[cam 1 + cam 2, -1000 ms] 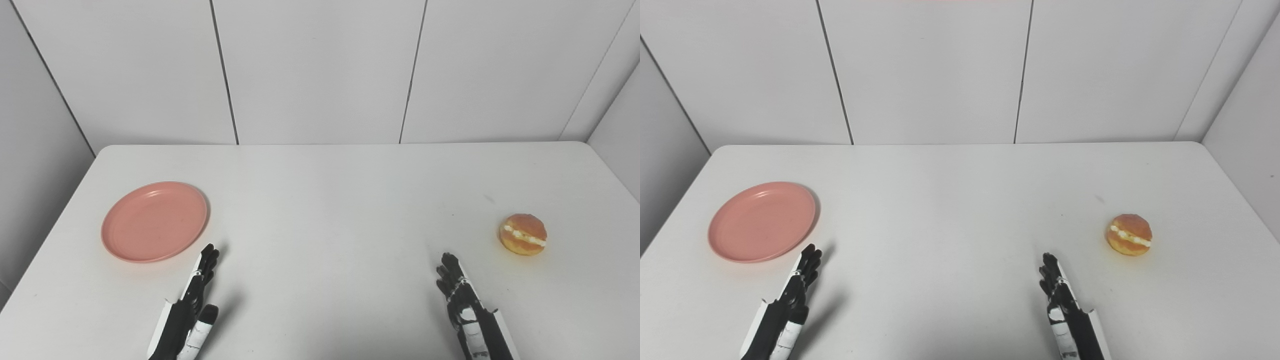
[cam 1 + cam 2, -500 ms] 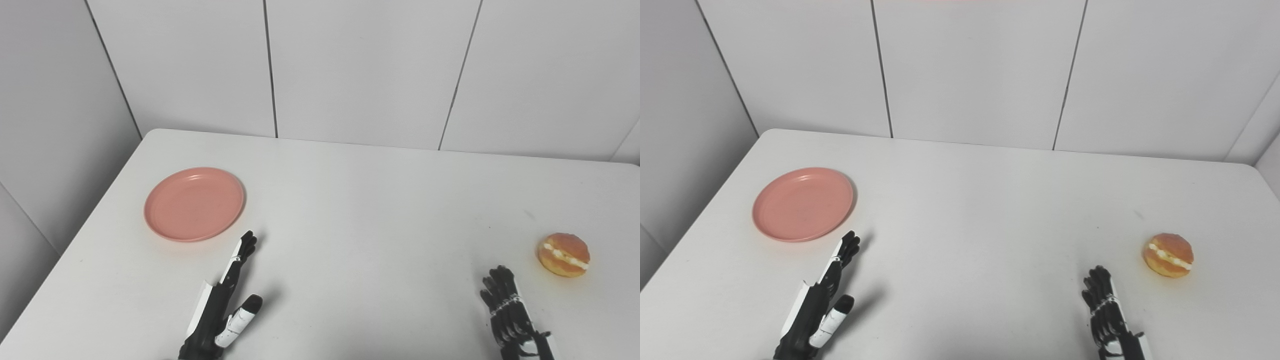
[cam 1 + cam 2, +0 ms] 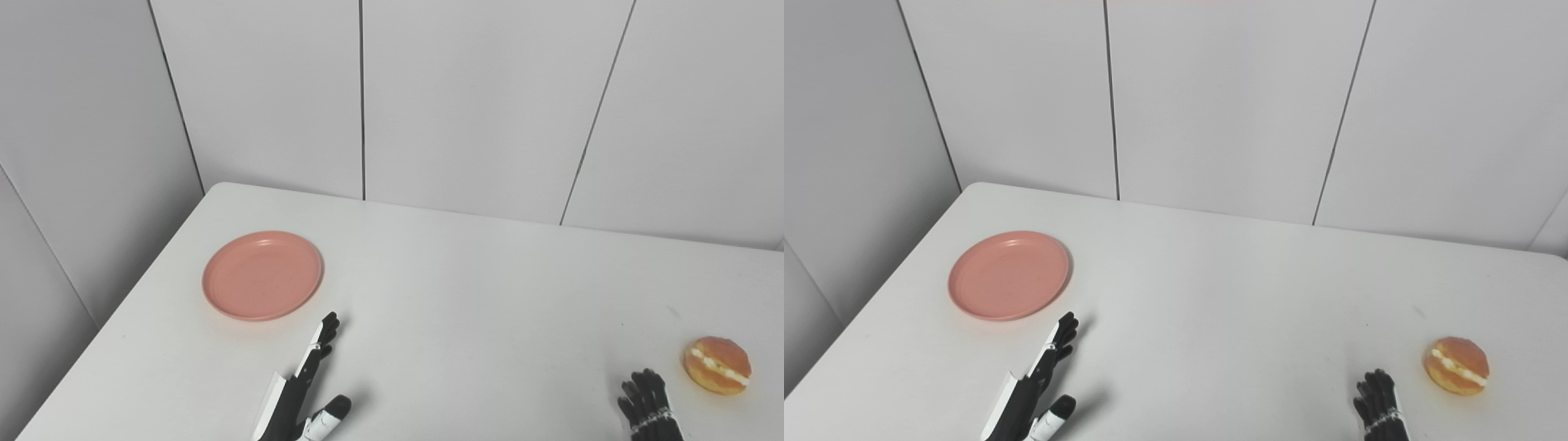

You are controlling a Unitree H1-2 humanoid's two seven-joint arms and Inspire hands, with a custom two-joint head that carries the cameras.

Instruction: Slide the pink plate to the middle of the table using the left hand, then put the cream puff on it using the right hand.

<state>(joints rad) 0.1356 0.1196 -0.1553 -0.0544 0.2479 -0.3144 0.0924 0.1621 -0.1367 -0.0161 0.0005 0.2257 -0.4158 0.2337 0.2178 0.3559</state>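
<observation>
In your left eye view the left hand (image 3: 304, 392) is empty with fingers straight and thumb splayed, just short of the pink plate (image 3: 262, 275) at the table's (image 3: 465, 306) left, while your right eye view shows the right hand (image 3: 1378, 404) empty, fingers extended, near the cream puff (image 3: 1456, 365) at far right.

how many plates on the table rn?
1. The pink plate lies on the table's left side, empty, beyond the left hand, which is not touching it. Nothing in view could hide another.
</observation>
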